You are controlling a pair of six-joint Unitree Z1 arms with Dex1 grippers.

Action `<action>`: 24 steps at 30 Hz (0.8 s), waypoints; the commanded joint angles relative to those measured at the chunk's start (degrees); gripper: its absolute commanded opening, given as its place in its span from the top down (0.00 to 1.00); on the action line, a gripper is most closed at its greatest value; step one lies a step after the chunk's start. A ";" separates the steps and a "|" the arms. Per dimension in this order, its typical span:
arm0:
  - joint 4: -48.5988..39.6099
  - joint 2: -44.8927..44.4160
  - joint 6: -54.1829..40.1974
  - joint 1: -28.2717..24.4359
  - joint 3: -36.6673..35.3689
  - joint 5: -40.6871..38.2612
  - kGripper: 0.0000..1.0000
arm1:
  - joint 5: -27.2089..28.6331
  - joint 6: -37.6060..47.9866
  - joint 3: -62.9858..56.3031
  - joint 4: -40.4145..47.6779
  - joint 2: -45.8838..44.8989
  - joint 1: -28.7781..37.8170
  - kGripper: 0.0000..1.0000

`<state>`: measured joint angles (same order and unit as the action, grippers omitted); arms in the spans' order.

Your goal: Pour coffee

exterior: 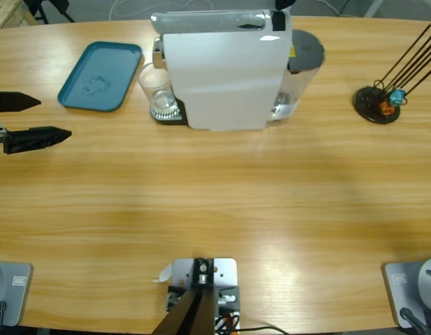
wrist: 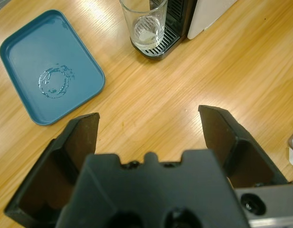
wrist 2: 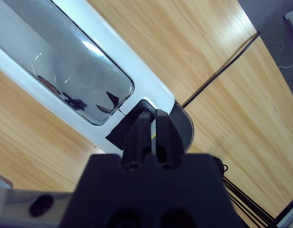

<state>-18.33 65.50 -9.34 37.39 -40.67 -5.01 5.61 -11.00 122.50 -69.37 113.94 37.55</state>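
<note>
Wooden table (exterior: 215, 202), left tool (wrist: 148, 126) wide and empty, right tool (wrist 2: 153, 128) narrow, largely hidden over the coffee machine (exterior: 222, 70).

Overhead and left wrist views share the glass (exterior: 159, 94), tray (wrist: 23, 57).

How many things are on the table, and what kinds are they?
Trays: 1, the blue tray.
Glasses: 1, the clear glass under the machine's spout.
Coffee machines: 1, the white coffee machine.
Stands: 1, the black round stand with thin rods.
Robot hands: 2, the left hand with jaws open, and the right hand with jaws together, above the machine.
Total: 6.
</note>
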 commanded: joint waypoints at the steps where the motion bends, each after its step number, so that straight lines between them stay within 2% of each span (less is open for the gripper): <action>1: -0.04 1.83 0.90 0.58 1.56 0.88 0.09 | 0.10 0.18 -2.28 -0.05 2.07 0.19 1.00; 6: -0.13 1.85 0.90 0.58 1.47 0.97 0.09 | 2.32 0.28 1.30 -0.87 0.88 0.24 1.00; 10: -0.09 2.00 0.90 0.58 1.38 0.97 0.09 | 4.73 -0.12 11.36 -6.57 0.49 -0.32 1.00; 13: -0.13 1.85 0.90 0.58 1.38 0.97 0.09 | 5.09 -0.25 13.80 -8.93 0.24 -0.37 1.00; 15: -0.13 1.72 0.90 0.58 1.38 0.97 0.08 | 3.90 0.00 13.78 -9.15 -0.67 -0.37 1.00; 17: -0.13 1.72 0.90 0.58 1.38 1.06 0.05 | -0.53 0.18 12.27 -9.12 -1.66 -0.37 1.00; 19: -0.13 1.77 0.90 0.58 1.33 1.06 0.04 | -3.89 0.19 9.90 -8.96 -2.53 -0.37 0.52; 20: -0.13 1.74 0.90 0.58 1.29 1.06 0.04 | -4.98 0.19 8.91 -8.89 -2.99 -0.37 0.45; 21: -0.13 1.74 0.90 0.58 1.24 1.06 0.04 | -5.54 0.19 8.49 -8.89 -3.20 -0.37 0.30; 22: -0.15 1.74 0.90 0.58 1.22 1.06 0.04 | -5.77 0.19 8.21 -8.93 -3.38 -0.37 0.21; 24: -0.22 1.65 0.90 0.58 1.20 1.06 0.04 | -5.84 0.19 7.63 -8.94 -3.78 -0.37 0.13</action>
<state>-18.33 65.90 -9.34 37.50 -40.67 -4.95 2.58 -10.99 133.87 -77.73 113.45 37.55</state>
